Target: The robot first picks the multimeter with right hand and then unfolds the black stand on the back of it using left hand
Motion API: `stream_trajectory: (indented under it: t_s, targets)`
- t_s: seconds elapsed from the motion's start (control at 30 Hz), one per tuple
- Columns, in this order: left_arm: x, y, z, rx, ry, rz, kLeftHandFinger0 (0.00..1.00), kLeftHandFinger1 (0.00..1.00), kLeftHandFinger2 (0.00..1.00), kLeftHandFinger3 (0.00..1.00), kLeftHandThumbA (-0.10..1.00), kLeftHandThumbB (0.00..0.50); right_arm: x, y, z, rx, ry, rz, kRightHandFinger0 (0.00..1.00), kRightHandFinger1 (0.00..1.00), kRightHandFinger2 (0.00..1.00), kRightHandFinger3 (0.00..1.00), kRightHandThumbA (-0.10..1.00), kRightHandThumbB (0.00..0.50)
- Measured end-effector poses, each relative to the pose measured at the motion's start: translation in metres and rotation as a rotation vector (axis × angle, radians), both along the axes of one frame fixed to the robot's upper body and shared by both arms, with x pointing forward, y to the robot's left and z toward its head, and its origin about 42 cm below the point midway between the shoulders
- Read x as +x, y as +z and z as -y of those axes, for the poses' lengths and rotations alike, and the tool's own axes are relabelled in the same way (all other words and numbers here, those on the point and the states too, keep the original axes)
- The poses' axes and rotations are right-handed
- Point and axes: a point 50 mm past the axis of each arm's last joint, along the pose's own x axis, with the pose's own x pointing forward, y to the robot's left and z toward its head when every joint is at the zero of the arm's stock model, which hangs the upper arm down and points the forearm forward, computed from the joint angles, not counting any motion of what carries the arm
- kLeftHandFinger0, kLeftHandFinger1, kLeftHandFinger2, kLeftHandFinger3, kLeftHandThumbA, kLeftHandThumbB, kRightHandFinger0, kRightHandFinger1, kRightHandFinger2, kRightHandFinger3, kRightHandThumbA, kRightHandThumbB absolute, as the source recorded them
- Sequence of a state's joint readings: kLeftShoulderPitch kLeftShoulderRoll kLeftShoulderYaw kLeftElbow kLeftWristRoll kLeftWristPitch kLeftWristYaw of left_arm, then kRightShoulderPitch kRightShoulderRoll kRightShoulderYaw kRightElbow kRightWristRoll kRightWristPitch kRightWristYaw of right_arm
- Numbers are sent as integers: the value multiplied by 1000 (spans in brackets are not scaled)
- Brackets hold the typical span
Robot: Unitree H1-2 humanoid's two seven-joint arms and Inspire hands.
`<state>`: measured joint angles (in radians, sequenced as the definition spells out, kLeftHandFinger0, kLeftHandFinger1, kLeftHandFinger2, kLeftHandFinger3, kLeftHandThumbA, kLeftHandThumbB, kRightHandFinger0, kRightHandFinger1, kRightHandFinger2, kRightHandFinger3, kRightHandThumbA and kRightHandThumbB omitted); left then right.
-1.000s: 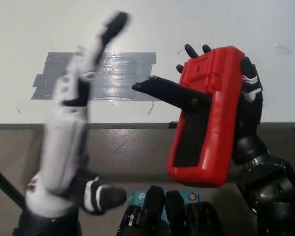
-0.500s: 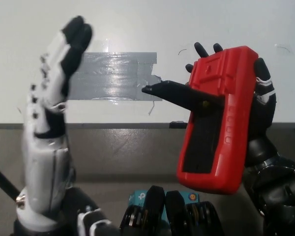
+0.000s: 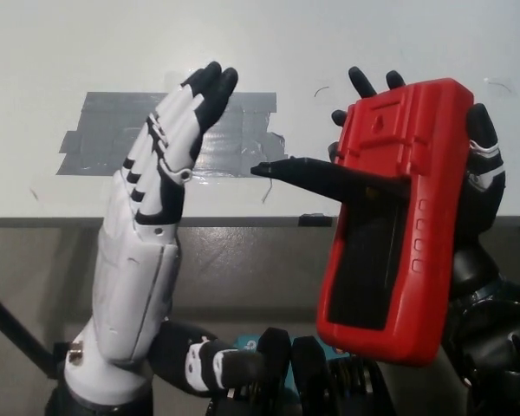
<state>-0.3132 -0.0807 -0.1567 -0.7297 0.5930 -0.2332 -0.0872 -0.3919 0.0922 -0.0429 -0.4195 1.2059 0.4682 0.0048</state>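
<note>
Multimeter (image 3: pixel 399 217): red case, right half of the frame, held up off the table with its back toward the camera. It runs from upper right down to lower centre-right, tilted slightly, top end leaning right.

Right hand (image 3: pixel 477 208), black, wraps the case from behind and from the right edge. Fingertips (image 3: pixel 361 82) poke out past the top left corner; another finger lies along the upper right edge. Grip is closed on the multimeter.

Stand (image 3: pixel 329 178): black, hinged on the back of the case around its upper-middle. Swung out, pointing left toward centre frame, tip clear of the case body. A dark recessed panel (image 3: pixel 373 260) sits on the back below the hinge.

Left hand (image 3: pixel 156 234), white with black fingertips, left of centre, raised upright with its back to the camera. Fingers are straight, close together, angled up and right. Holds nothing. Fingertips sit near the upper centre, just left of the stand's tip; a gap shows between them, no contact. Thumb juts right near the bottom edge.

Table (image 3: pixel 87 52): white top fills the upper half, front edge crossing mid-frame. Grey tape (image 3: pixel 104 139) is stuck on it in the upper left, partly hidden behind the left hand.
</note>
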Motion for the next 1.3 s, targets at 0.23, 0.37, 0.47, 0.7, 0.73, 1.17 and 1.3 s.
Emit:
stream_trajectory:
  t_s: [0.23,0.37,0.47,0.7,0.73,1.17,1.3]
  targets:
    - [-2,1,5,-13,-58,-21,1000,852,690,1000,1000,500,0,0,1,2,2,0,0,0,218,146,-100,171]
    - [-5,3,5,-12,-85,-28,1000,848,855,1000,1000,500,0,0,1,2,2,0,0,0,233,165,-100,175]
    - [-8,4,6,-7,-95,-22,1000,839,909,1000,1000,500,0,0,1,3,2,0,0,0,244,174,-100,164]
    - [-10,-1,9,17,-89,-41,1000,793,852,1000,1000,500,-4,5,1,6,0,23,0,0,251,160,-100,167]
    - [-10,-1,10,19,-90,-42,1000,785,848,1000,1000,500,-6,6,1,7,0,30,0,0,239,146,-100,174]
    - [-7,-3,12,36,-75,-49,1000,801,845,1000,1000,500,-18,19,1,29,24,88,0,0,47,77,-100,184]
    - [-7,-4,13,36,-76,-53,1000,789,871,1000,1000,494,-18,19,1,37,32,90,0,0,53,63,-100,176]
